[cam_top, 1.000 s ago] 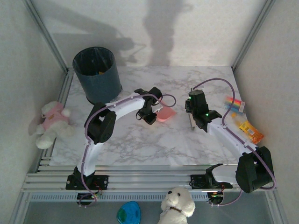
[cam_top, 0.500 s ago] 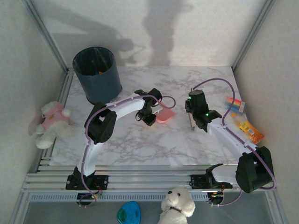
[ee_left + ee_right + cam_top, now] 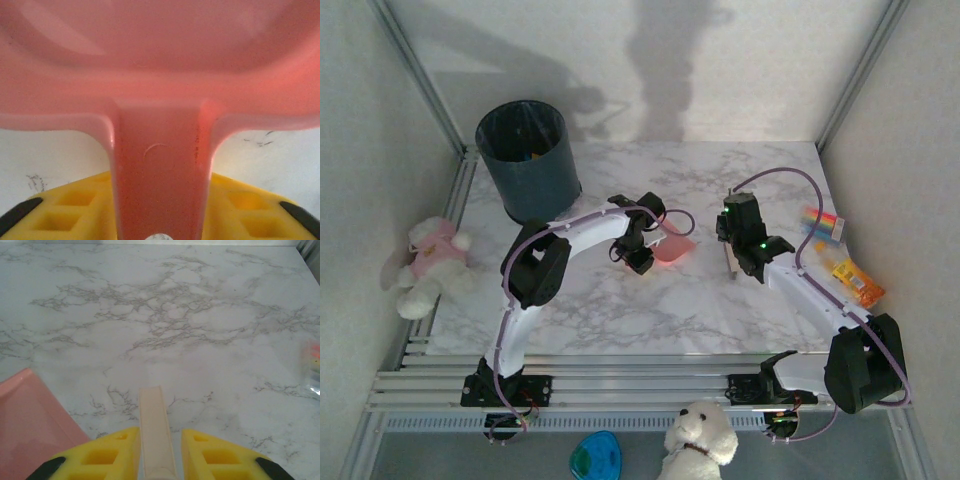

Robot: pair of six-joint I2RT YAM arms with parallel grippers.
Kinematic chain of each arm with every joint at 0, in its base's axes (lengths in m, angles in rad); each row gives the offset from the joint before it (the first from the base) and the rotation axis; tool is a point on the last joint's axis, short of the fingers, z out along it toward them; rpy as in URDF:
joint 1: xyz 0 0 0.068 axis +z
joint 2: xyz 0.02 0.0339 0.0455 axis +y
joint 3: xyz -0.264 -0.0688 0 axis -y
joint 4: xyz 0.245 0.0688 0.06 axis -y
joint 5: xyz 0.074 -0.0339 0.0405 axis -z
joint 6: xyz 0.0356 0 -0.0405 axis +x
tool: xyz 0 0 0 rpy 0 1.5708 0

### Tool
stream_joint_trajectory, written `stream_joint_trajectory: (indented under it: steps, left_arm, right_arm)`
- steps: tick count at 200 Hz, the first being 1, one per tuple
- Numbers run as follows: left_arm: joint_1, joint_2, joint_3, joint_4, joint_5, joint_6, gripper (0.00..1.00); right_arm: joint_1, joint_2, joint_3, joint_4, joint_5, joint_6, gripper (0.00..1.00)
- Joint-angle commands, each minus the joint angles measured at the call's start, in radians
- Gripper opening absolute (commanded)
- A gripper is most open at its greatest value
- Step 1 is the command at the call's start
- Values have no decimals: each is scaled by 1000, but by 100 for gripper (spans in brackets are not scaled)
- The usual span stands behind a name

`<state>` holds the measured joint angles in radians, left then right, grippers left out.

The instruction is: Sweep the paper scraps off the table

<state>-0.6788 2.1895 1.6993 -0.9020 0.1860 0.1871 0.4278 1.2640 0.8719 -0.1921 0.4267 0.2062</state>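
Pale, plain walls close in on three sides, the back wall (image 3: 520,60) carrying a broad soft shadow (image 3: 670,60) from light somewhere behind me. Slim metal posts (image 3: 420,75) run up both back corners. The marble-veined bench (image 3: 620,310) ends at a ribbed metal rail frame (image 3: 640,385), with grey floor (image 3: 440,455) below.

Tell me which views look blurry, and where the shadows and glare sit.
Top external: dim light, with large soft shadows on the back wall. Left wrist: the pink dustpan is too close, soft and glowing along its handle edge. Right wrist: veining on the table is sharp mid-frame, while the beige handle up close and the striped packet at the right edge are blurred.
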Motion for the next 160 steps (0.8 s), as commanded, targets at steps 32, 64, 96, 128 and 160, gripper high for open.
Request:
stream_joint_trajectory:
  steps: [32, 64, 96, 128, 160]
  left_arm:
    - [2, -24, -10, -31, -33, 14, 43]
    - [4, -59, -9, -34, -41, 14, 43]
    - [1, -108, -15, -48, -29, 24, 43]
    - [1, -189, -45, -26, -27, 31, 43]
    - [7, -262, -66, 12, -10, 28, 43]
  right_arm:
    - [-8, -2, 1, 6, 34, 5, 0]
    - [-8, -4, 0, 17, 31, -2, 0]
    - [-8, 3, -1, 59, 15, -48, 0]
    - [-8, 15, -10, 143, -6, -124, 0]
    - [-7, 53, -5, 230, -47, -218, 0]
